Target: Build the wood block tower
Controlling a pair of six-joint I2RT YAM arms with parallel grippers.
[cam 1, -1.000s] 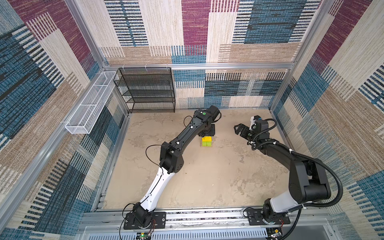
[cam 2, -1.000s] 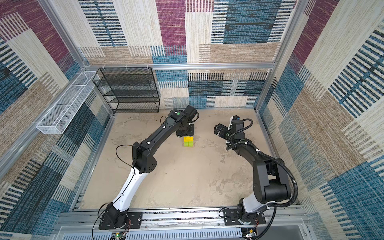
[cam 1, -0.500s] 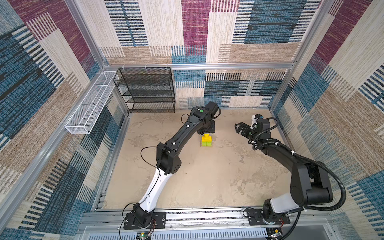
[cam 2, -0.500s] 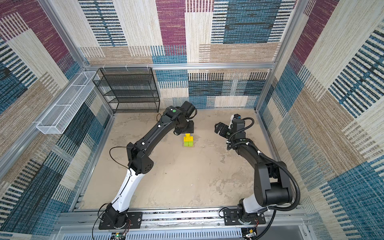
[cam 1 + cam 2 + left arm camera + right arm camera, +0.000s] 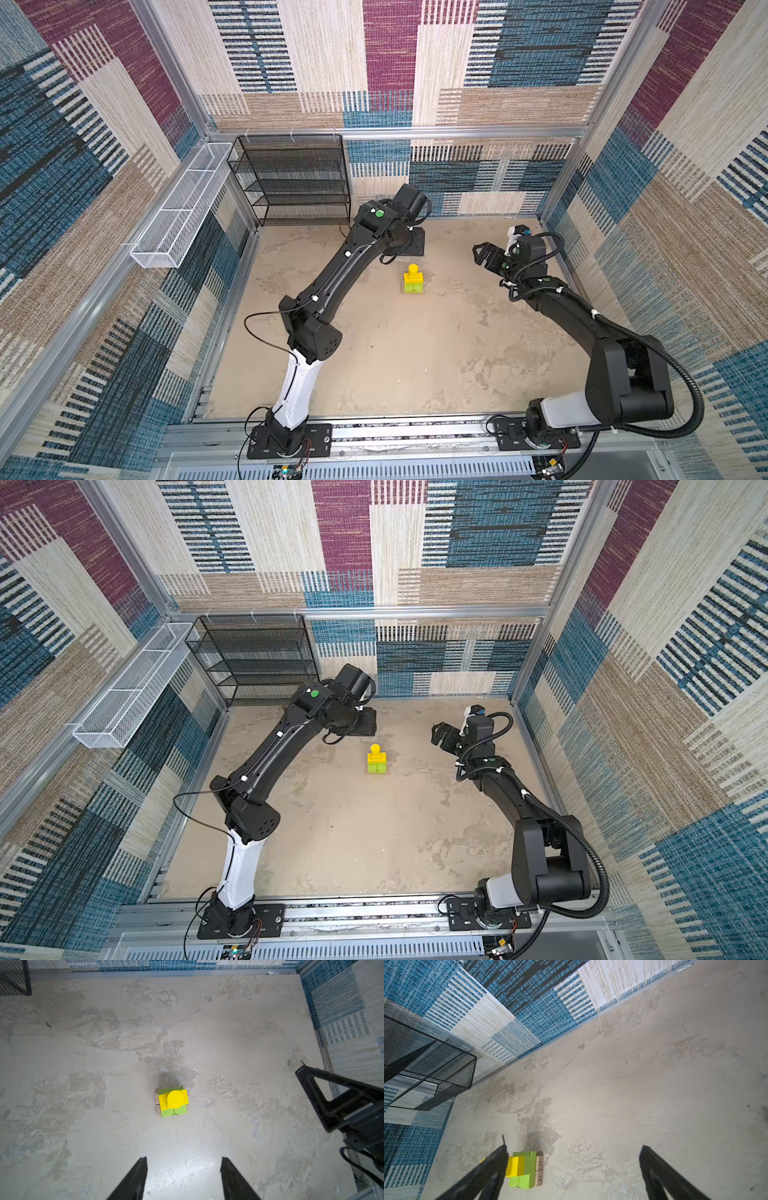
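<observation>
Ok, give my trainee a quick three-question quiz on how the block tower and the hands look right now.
1. Multiple choice: what sits topmost on the tower? A) yellow cylinder B) lime-green cube C) tan plank
2. True or false: the left hand is closed on the tower.
3. Fill in: the two tan planks form the tower's ____ layer.

Key
1. A.
2. False: its fingers stand apart with nothing between them, clear of the tower.
3. Bottom.
</observation>
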